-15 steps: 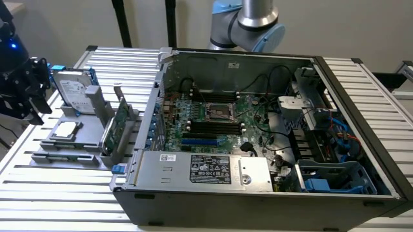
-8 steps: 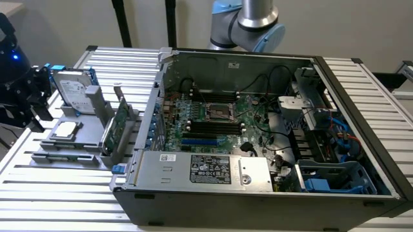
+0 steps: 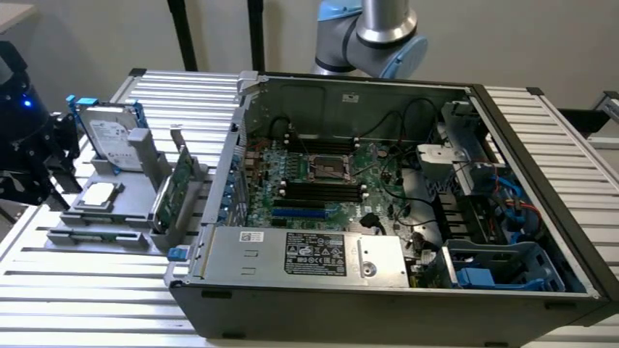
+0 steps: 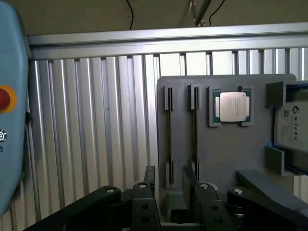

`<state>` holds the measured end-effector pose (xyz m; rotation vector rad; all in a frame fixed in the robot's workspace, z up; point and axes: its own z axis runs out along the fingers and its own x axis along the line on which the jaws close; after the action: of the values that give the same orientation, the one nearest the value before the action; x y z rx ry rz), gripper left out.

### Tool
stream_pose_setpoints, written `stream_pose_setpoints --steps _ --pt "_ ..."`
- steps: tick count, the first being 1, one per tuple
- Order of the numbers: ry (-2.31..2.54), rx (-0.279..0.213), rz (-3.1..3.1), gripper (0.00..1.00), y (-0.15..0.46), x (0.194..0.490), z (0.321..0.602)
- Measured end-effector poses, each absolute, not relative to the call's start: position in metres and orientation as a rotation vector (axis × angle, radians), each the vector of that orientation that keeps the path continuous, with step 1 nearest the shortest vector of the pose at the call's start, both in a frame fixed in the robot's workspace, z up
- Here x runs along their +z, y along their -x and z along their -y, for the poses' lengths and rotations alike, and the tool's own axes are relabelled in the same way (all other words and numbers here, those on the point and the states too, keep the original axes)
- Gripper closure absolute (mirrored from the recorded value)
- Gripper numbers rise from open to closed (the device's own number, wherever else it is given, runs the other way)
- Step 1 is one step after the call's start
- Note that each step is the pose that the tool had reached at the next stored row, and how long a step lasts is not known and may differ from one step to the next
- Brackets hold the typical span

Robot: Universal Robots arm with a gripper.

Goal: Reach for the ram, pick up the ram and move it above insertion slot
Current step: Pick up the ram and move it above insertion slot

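The robot's gripper sits nearest the wrist camera, its two black fingers part open with nothing between them. Just beyond the fingertips is a grey holder lying on a ribbed metal table. The ram stands in that holder on its thin edge, seen as a dark narrow line, with a small grey clip at each end. It lines up with the gap between the fingers, and nothing touches it. A second stick of the same kind stands just beside it in its own clips. Farther along the holder are a square silver processor chip lying flat and a hard drive at the edge.

In the exterior view, the holder lies on that view's left of an open computer case. The long black slots on the board inside are well apart from the ram. The arm's grey and blue joint rises at the far side, behind the case.

The reach looks well under way. To do it well, the gripper should probably stay centred over the ram and come straight down onto the middle of its top edge. One finger would pass on each flat face, clear of the end clips and the neighbouring stick. A tilted or off-centre approach could knock either stick in its clips.
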<state>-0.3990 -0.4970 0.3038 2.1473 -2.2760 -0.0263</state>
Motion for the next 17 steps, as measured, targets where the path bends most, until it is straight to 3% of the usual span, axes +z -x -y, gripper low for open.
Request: stream_pose_setpoints --steps 17 --pt "-2.141 -0.025 2.283 0.64 0.399 0.273 0.507"
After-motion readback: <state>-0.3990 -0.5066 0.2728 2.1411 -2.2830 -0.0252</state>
